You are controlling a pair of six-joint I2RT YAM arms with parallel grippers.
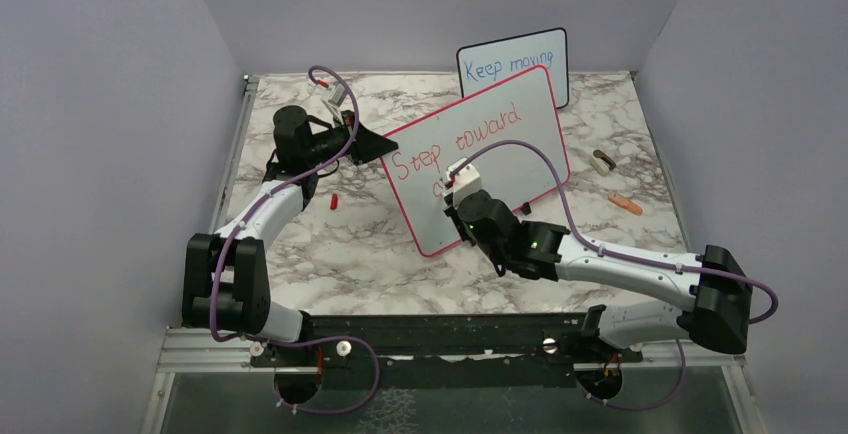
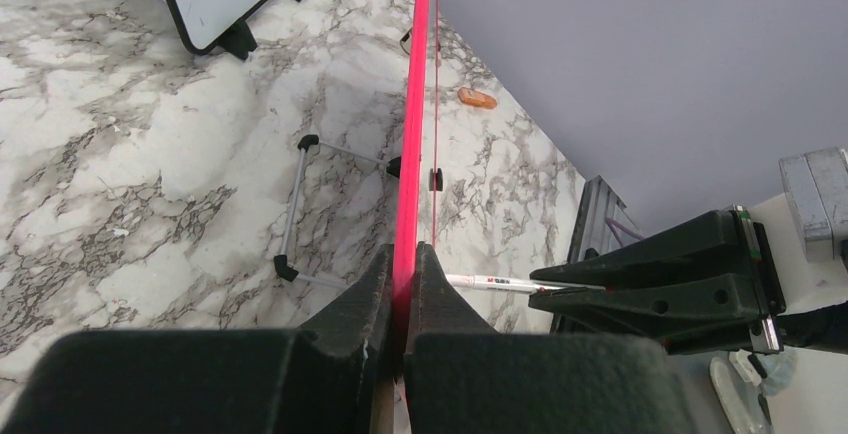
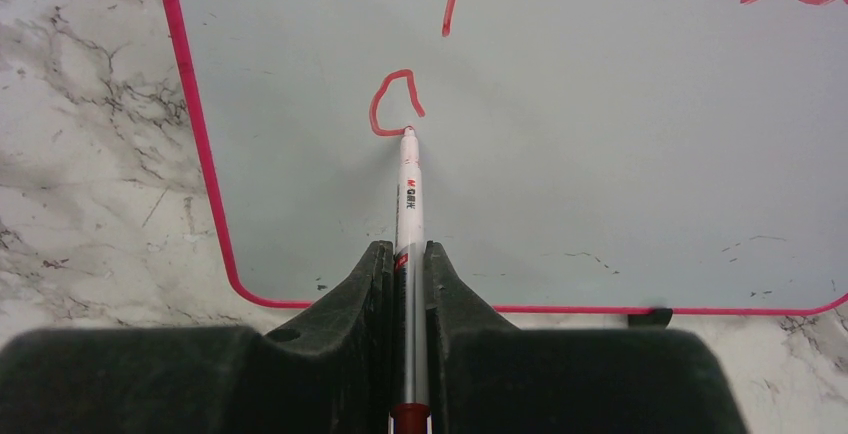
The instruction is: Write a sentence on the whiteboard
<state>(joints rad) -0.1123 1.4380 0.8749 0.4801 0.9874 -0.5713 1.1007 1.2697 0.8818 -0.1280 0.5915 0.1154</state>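
The whiteboard (image 1: 540, 124), white with a red-pink frame, stands tilted on the marble table. The sentence (image 1: 487, 124) reads "Step toward" in red on its upper line. My left gripper (image 1: 375, 144) is shut on the board's left frame edge; the left wrist view shows that edge (image 2: 415, 104) pinched between my fingers (image 2: 405, 254). My right gripper (image 3: 407, 249) is shut on a white marker (image 3: 410, 194). The marker's tip touches the board face (image 3: 600, 154) just below a red open loop (image 3: 392, 104) that starts the second line.
A smaller black-framed board (image 1: 515, 66) with blue writing stands behind the whiteboard. A red marker cap (image 1: 333, 199) lies left of it. An orange piece (image 1: 624, 203) and a brown-and-white piece (image 1: 604, 162) lie at the right. Grey walls enclose the table.
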